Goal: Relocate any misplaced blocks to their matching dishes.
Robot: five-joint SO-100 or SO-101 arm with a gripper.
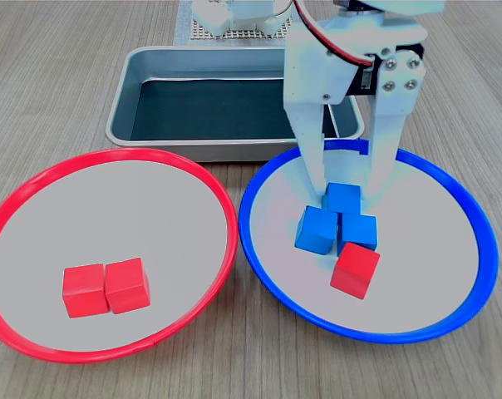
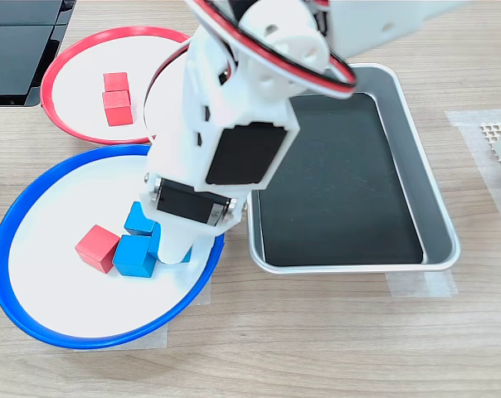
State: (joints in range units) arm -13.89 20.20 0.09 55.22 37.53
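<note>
The blue-rimmed dish [image 1: 450, 320] [image 2: 35, 315] holds three blue cubes and one red cube [image 1: 355, 270] [image 2: 97, 247] at the front of the cluster. My gripper [image 1: 344, 193] reaches down into this dish. Its two fingers [image 1: 316, 170] stand against the sides of the rearmost blue cube [image 1: 344, 198], which rests by the other two [image 1: 317, 230] [image 1: 359, 231]. In the second exterior view the arm partly hides that cube, but parts of all three blue cubes [image 2: 140, 217] [image 2: 135, 255] show. The red-rimmed dish [image 1: 35, 195] [image 2: 68, 116] holds two red cubes [image 1: 105, 288] [image 2: 116, 98] side by side.
A rectangular silver metal tray [image 1: 143, 75] [image 2: 416, 166] with a dark floor stands behind the dishes in the first exterior view, at the second exterior view's right. The arm's base and a perforated mat [image 1: 197, 29] lie beyond it. Black devices [image 2: 18, 41] sit at the second exterior view's top left.
</note>
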